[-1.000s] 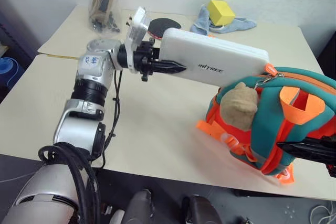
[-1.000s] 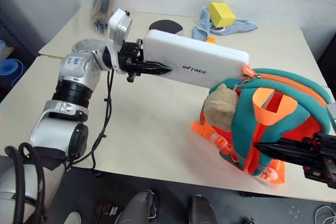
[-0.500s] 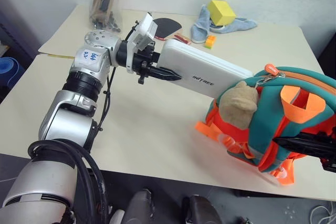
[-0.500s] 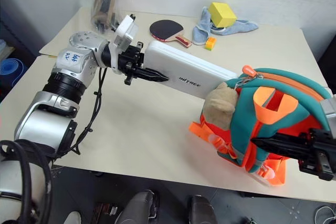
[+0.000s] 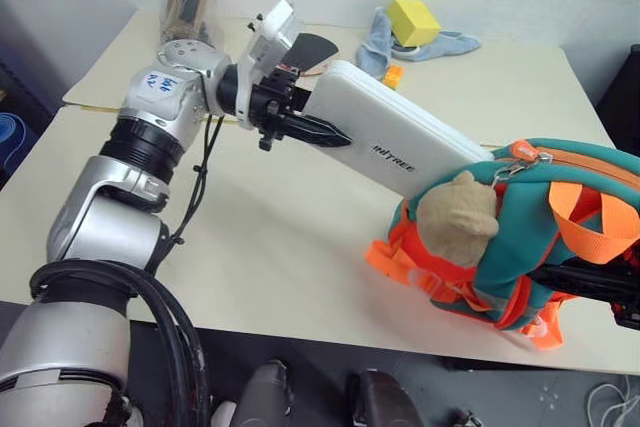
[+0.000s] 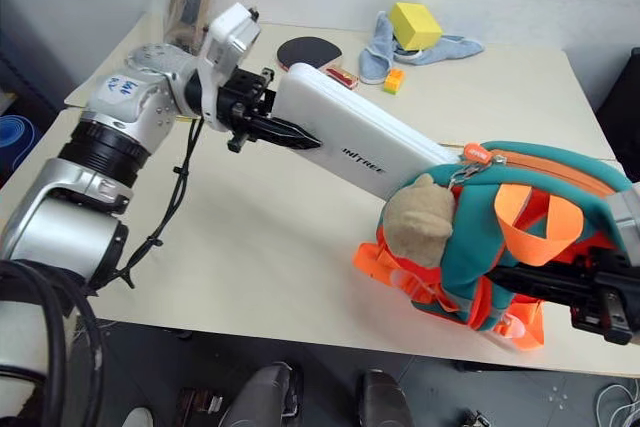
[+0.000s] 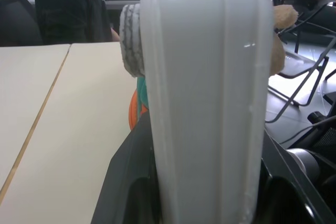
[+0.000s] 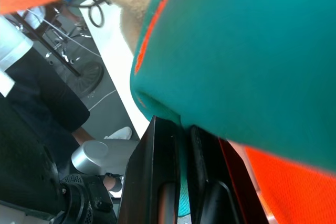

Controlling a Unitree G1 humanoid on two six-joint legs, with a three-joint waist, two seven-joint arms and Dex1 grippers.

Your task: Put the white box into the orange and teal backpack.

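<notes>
So the left gripper (image 6: 290, 134) has its two black fingers clamped on one short end of the flat white rectangular case with rounded corners and small dark lettering (image 6: 365, 145). The case is off the table, slanting down and away from that gripper, and its far end is tucked in behind the tan plush animal charm (image 6: 417, 221), right at the zipper edge of the teal backpack with bright orange trim (image 6: 510, 237). How far that end has gone into the bag I can't tell.

Over on the other side, the right gripper (image 6: 520, 282) has its fingers pressed together, pinching the teal fabric on the front of the backpack, just below the looped orange strap (image 6: 530, 217).

Behind the left gripper on the pale beige tabletop (image 6: 260, 237): a black-faced paddle (image 6: 305, 50), a blue cloth (image 6: 385, 32) and a yellow cube (image 6: 417, 25).
</notes>
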